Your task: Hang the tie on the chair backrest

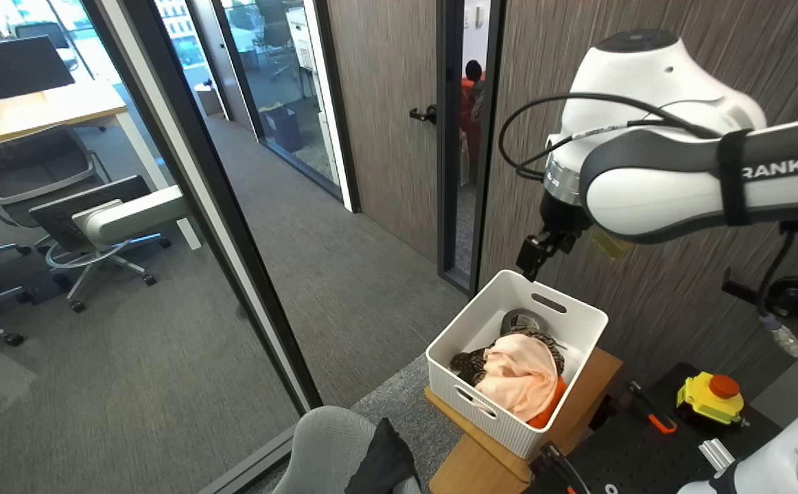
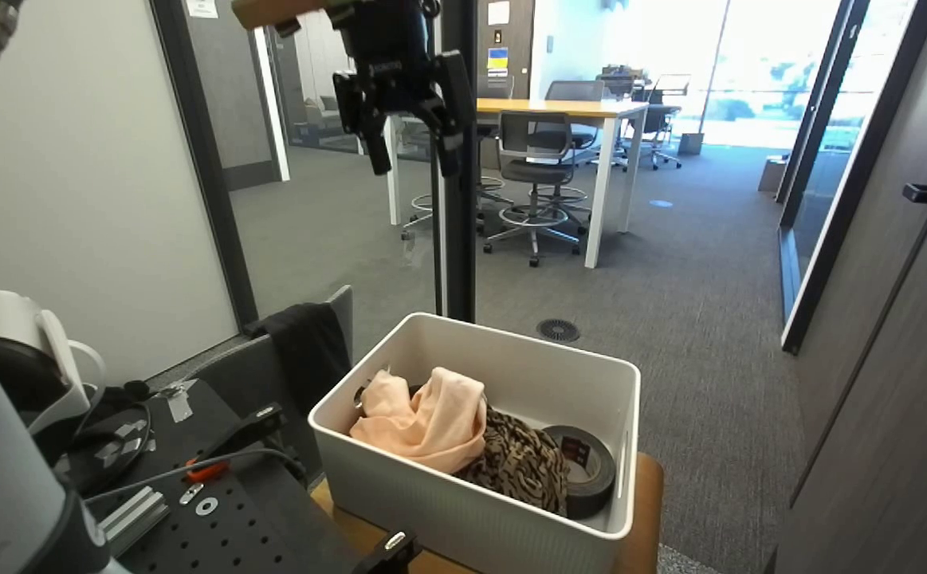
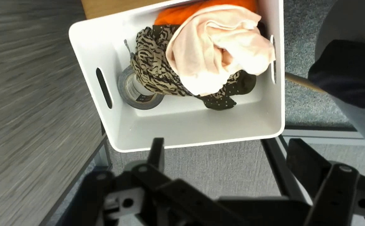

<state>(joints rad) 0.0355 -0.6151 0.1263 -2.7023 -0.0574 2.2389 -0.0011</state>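
Wrist view: gripper (image 3: 228, 147) is spread wide w/ nothing btwn its jaws, higher than the white bin (image 3: 201, 125) & near one long rim; the gap runs approx. along the bin's length. Can't ID the tie for sure: best guess = dark dotted cloth (image 3: 219, 103), in the bin, up-frame of the gap, partly under peach cloth (image 3: 198, 47), against tiger-print cloth (image 3: 152, 67), so its long axis is hidden. Alt.: it's the black cloth (image 1: 381, 460) draped on the grey chair backrest (image 1: 330, 446), in both exterior views; then prob. done. Backrest lies past the bin's short end, opp. the ring-shaped tape roll (image 3: 129, 97). Peach: smooth, soft folds; tiger-print: crinkled, looks thin; orange cloth (image 3: 182, 14): plain, bright; bin: ribbed outside, looks rigid.
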